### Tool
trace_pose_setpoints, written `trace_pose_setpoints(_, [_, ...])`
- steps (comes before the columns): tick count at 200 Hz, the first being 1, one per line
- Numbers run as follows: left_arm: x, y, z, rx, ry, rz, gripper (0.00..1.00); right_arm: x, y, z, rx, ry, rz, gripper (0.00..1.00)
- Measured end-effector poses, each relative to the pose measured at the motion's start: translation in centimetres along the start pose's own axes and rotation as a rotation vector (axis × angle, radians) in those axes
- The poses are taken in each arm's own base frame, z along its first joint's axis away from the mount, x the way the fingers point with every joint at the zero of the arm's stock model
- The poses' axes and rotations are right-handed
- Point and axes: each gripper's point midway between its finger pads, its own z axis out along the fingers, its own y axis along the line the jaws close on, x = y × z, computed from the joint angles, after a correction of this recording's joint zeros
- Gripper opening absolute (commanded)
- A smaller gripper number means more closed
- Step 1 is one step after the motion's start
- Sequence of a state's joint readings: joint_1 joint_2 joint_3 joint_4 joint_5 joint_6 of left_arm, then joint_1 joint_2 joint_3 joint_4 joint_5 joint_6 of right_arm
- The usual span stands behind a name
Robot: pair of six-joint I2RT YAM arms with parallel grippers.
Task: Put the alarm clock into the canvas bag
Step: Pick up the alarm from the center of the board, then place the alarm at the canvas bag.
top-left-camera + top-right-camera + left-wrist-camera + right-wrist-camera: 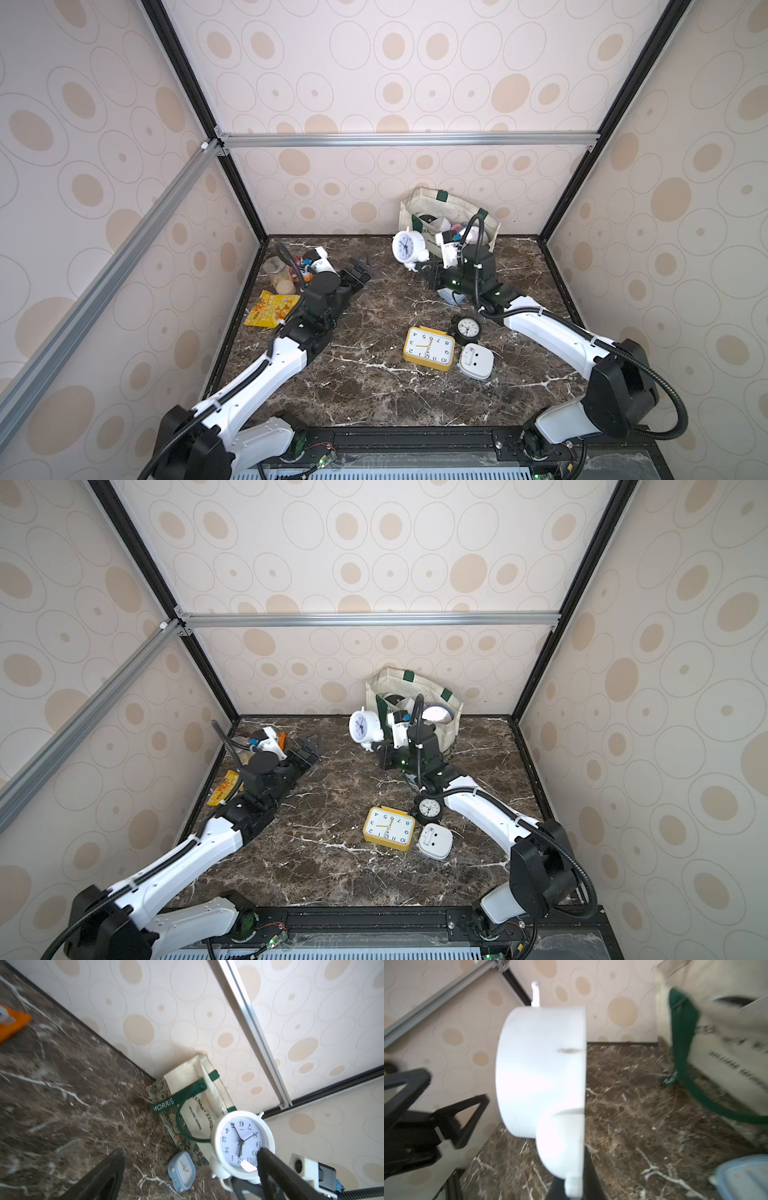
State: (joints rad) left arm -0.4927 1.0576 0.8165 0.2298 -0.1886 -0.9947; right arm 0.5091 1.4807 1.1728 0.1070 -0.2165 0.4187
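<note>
Pinching the likely light, rigid alarm clock (405, 246) by its handle, the right gripper (424, 263) risks slip; left gripper (360, 267) gapes empty.

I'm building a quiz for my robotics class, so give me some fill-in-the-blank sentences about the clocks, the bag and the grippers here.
The right gripper is shut on an alarm clock whose case is ____.
The left gripper holds nothing; its jaws stand ____.
The small round clock beside the yellow clock is ____.
The canvas bag has dark ____ handles.
Missing words: white, open, black, green.
</note>
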Motion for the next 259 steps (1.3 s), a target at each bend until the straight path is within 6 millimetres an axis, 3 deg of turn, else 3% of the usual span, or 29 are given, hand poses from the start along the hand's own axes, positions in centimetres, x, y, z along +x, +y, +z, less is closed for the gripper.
trace_pose_setpoints(19, [-1.7, -0.5, -1.9, 0.008, -0.036, 0.070, 0.98, -4.4, -2.1, -0.3, 0.097, -0.082, -0.008, 0.00])
trace_pose_setpoints(37, [-2.1, -0.4, -3.2, 0.016, -0.041, 0.121, 0.98, -8.2, -3.7, 0.0, 0.178, -0.148, -0.017, 0.00])
trace_pose_setpoints(58, [-1.4, 0.5, -4.2, 0.011, -0.019, 0.167, 0.98, -11.7, -5.8, 2.1, 0.253, -0.190, -0.017, 0.00])
trace_pose_setpoints(71, [-0.6, 1.2, -4.3, 0.005, 0.007, 0.192, 0.99, -12.9, -7.5, 4.2, 0.292, -0.193, -0.006, 0.00])
trace_pose_setpoints(92, [0.8, 1.7, -4.3, 0.011, 0.065, 0.233, 0.98, -12.7, -10.3, 7.6, 0.350, -0.162, 0.022, 0.00])
trace_pose_setpoints(108, [1.4, 1.6, -4.4, 0.026, 0.097, 0.260, 0.98, -11.1, -12.6, 10.0, 0.393, -0.116, 0.053, 0.00])
trace_pose_setpoints(150, [1.7, 1.6, -5.4, 0.052, 0.112, 0.288, 0.98, -7.5, -16.6, 13.7, 0.453, -0.024, 0.109, 0.00])
trace_pose_setpoints(168, [1.7, 1.8, -5.9, 0.055, 0.109, 0.292, 0.98, -7.2, -17.5, 14.7, 0.448, -0.016, 0.134, 0.20])
trace_pose_setpoints(192, [2.0, 2.2, -6.0, 0.049, 0.116, 0.297, 0.98, -7.5, -18.2, 14.8, 0.437, -0.018, 0.149, 0.47])
trace_pose_setpoints(224, [2.1, 2.4, -5.9, 0.042, 0.122, 0.311, 0.98, -7.4, -18.2, 13.9, 0.421, -0.019, 0.154, 0.53])
trace_pose_setpoints(259, [2.5, 2.6, -5.6, 0.034, 0.134, 0.329, 0.98, -7.5, -15.7, 11.0, 0.373, -0.011, 0.131, 0.60])
